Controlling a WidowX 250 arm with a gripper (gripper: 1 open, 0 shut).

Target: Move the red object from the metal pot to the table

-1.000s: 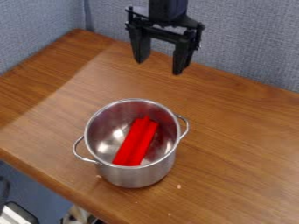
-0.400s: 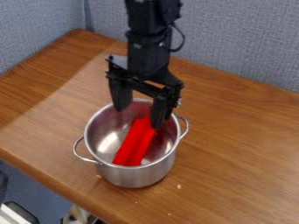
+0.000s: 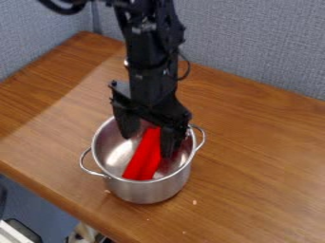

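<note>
The red object (image 3: 146, 157), a long block, lies slanted inside the metal pot (image 3: 140, 185), which stands near the front edge of the table (image 3: 51, 95). My gripper (image 3: 151, 133) hangs straight down over the pot with its jaws open. Its black fingers (image 3: 127, 125) reach below the rim, one on each side of the block's upper end. Nothing is held. The far end of the block is hidden behind the gripper.
The brown tabletop stretches to the left, right and behind the pot. A grey-blue wall panel (image 3: 267, 38) rises behind the table. The table's rounded front edge (image 3: 57, 204) runs just in front of the pot.
The gripper has come down from high above the back of the table into the pot, staying open. The block and pot have not moved.
</note>
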